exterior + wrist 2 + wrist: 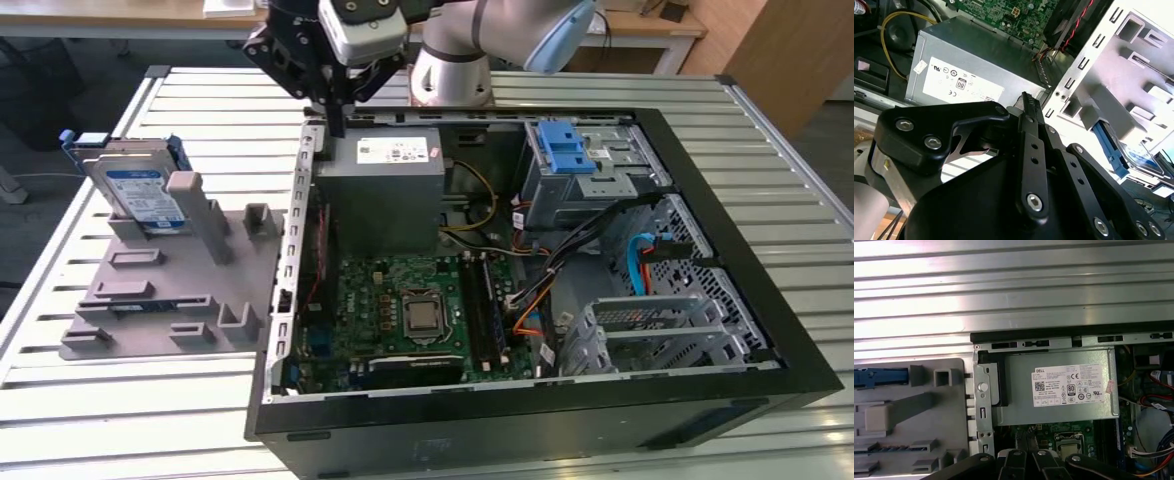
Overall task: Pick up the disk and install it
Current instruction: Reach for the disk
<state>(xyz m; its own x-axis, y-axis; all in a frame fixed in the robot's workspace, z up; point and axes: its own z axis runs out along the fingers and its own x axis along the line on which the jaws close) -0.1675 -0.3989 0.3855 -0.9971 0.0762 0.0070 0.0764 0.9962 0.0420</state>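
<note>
The disk (pixel 140 195) stands upright in a slot at the far end of the grey holder (pixel 174 290), on the exterior view's left. Its blue-and-white label faces the camera and blue rails run along its edges. In the second wrist view the disk (pixel 1139 159) shows past the holder's ribs. My gripper (pixel 334 126) hangs shut and holds nothing. It is over the back left corner of the open computer case (pixel 534 405), to the right of the disk and apart from it. The black fingers (pixel 1029 120) meet at one tip above the power supply.
Inside the case lie the grey power supply (pixel 380 170) with a white sticker, the green motherboard (pixel 414 310), loose cables and a metal drive cage with a blue latch strip (pixel 567 150). The case and the holder rest on a slatted metal table (pixel 134 400).
</note>
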